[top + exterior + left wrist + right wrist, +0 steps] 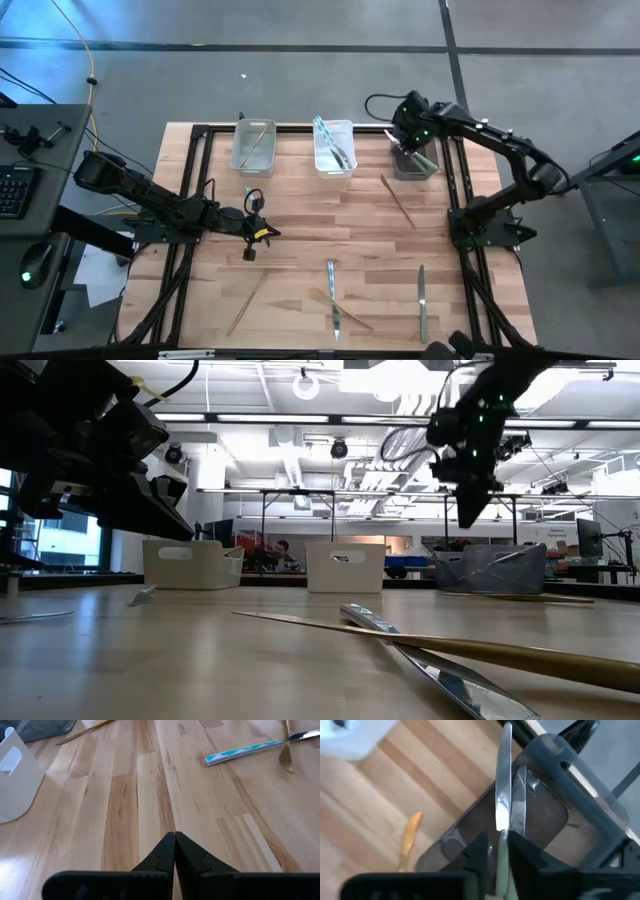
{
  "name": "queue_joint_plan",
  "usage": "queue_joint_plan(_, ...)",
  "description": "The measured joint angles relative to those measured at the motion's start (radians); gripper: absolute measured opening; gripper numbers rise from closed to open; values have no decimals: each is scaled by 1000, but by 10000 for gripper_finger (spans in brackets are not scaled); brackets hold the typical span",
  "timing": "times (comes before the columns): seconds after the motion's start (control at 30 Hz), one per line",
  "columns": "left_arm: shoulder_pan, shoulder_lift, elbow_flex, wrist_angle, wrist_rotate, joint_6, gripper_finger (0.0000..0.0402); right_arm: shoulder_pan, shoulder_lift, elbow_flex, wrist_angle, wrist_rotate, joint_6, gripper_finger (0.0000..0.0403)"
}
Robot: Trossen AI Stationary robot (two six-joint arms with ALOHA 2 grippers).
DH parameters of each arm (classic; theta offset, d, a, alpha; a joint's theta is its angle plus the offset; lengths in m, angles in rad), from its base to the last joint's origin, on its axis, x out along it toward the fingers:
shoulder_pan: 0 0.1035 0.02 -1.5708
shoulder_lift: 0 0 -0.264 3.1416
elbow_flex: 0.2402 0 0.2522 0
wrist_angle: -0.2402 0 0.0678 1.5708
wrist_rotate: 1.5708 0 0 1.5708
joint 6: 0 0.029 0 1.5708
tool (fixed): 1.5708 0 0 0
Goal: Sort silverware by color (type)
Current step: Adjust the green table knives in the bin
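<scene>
A: Entry. The held knife (504, 785) sits pinched between the fingers of the right gripper (501, 840), blade pointing away from the wrist, long axis running crosswise to the fingers and slanting above the dark grey bin (580, 785). A second piece already lies in that bin, just beside the blade.

B: Placement in the overhead frame?

A: Right gripper (410, 135) hangs over the dark bin (415, 163) at upper right. The blade tip reaches out past the bin's left rim; my reading is that the coming move turns on the knife lying within the rim before release.

B: Other pieces?

A: A gold piece (398, 200) lies diagonally just below that bin. Teal-handled knife (333, 295) at bottom centre crosses a gold one; another knife (422, 300) at bottom right; a gold piece (247, 302) at lower left. Two pale bins (254, 146) and (334, 147) at upper centre each hold cutlery.

B: Left arm?

A: Left gripper (175, 851) waits at centre left above bare wood, fingers pressed together, holding nothing. The right arm is far nearer the bin.

B: Writing?

A: No legible labels or brands.
</scene>
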Motion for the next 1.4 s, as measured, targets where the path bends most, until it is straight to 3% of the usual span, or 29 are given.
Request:
queue_joint_plan(0.17, 0, 0, 0, 0, 0, 1, 0, -2, 10, -114, 224, 19, -39, 134)
queue_joint_plan(0.33, 0, 0, 0, 2, 0, 1, 0, -2, 16, -204, 391, 56, -76, 161)
queue_joint_plan(0.77, 0, 0, 0, 2, 0, 0, 0, -11, 29, -246, 393, 87, -110, 161)
queue_joint_plan(1.13, 0, 0, 0, 1, 0, 1, 0, 50, 129, -244, 398, 218, -105, 160)
queue_joint_plan(1.27, 0, 0, 0, 1, -1, 0, 0, 50, 153, -241, 405, 217, -99, 139)
queue_joint_plan(1.4, 0, 0, 0, 1, 0, 1, 0, 50, 154, -242, 413, 218, -99, 91)
